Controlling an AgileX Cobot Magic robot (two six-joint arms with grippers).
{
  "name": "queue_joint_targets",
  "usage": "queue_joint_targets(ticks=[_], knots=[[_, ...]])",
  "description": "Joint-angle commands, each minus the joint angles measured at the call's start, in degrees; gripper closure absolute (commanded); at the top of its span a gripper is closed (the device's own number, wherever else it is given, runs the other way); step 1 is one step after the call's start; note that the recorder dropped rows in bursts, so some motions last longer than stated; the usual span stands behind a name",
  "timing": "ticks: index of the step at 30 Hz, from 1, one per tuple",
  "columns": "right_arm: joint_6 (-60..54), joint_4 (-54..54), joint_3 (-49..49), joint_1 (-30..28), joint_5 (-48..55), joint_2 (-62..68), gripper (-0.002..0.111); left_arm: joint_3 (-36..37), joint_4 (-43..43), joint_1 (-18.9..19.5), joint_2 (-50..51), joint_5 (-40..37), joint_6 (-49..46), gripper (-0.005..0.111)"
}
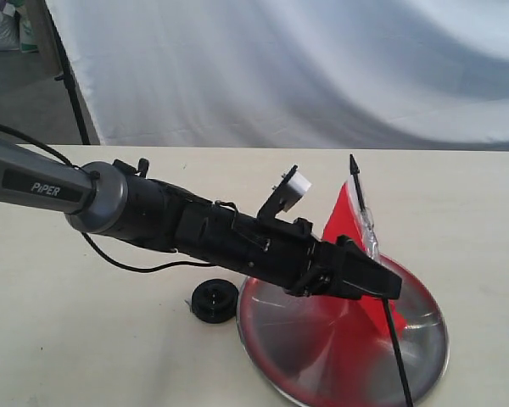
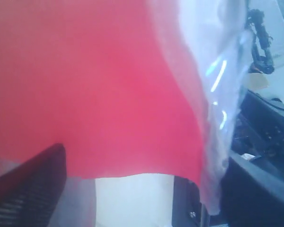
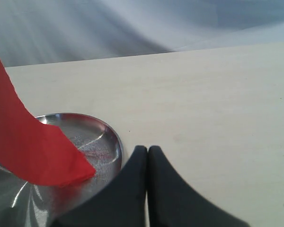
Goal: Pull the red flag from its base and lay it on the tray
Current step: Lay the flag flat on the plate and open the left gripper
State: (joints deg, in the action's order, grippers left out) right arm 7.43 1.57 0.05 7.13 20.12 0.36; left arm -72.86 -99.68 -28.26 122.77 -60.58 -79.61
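The red flag (image 1: 343,225) leans tilted over the tray (image 1: 428,339), its black pole (image 1: 397,348) running from a pointed tip high up down to the tray's near rim. My left gripper (image 1: 388,288) reaches across to the pole and stands open; whether it touches the flag I cannot tell. In the left wrist view red cloth (image 2: 109,94) fills the picture above one finger (image 2: 33,189). The base (image 1: 214,301) lies empty on the table left of the tray. My right gripper (image 3: 147,152) is shut on nothing, clear of the tray and the flag (image 3: 33,151).
A white cloth backdrop (image 1: 322,68) hangs behind the table's far edge, with a black stand leg (image 1: 68,76) at its left. The left arm's black cable (image 1: 136,264) trails over the table near the base.
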Motion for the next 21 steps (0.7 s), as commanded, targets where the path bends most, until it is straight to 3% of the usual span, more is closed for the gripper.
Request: queue_joint_targets(ticks=[1,5,7,9,11,13,15,18,21], knots=[[-0.1,0.43,-0.05,-0.12,-0.24,-0.36,0.109,-0.27,-0.26,0.06,-0.27,-5.16,-0.94,0.03],[-0.1,0.43,-0.05,-0.12,-0.24,-0.36,0.109,-1.7,-0.26,0.74,-0.27,-9.38,-3.06,0.03],[-0.1,0.43,-0.05,-0.12,-0.24,-0.36,0.109,-1.82,-0.26,0.74,0.18,-1.74,-3.77,0.029],[-0.1,0.43,-0.05,-0.12,-0.24,-0.36,0.109,-1.82,-0.26,0.74,1.18,4.32,5.53,0.03],[-0.1,0.43,-0.05,-0.12,-0.24,-0.36,0.109,-1.82,-0.26,1.18,1.46,4.18,11.49,0.031],[-0.1,0.43,-0.05,-0.12,-0.24,-0.36,0.109,-1.82,-0.26,1.36,1.16,3.33,7.61,0.033],[-0.1,0.43,-0.05,-0.12,-0.24,-0.36,0.109,-1.82,-0.26,1.18,0.9,6.32,-2.79,0.033],[-0.1,0.43,-0.05,-0.12,-0.24,-0.36,0.109,-1.82,-0.26,1.01,1.43,8.08,1.78,0.033],[-0.1,0.43,-0.05,-0.12,-0.24,-0.36,0.109,-1.82,-0.26,1.22,1.32,4.93,0.6,0.033]])
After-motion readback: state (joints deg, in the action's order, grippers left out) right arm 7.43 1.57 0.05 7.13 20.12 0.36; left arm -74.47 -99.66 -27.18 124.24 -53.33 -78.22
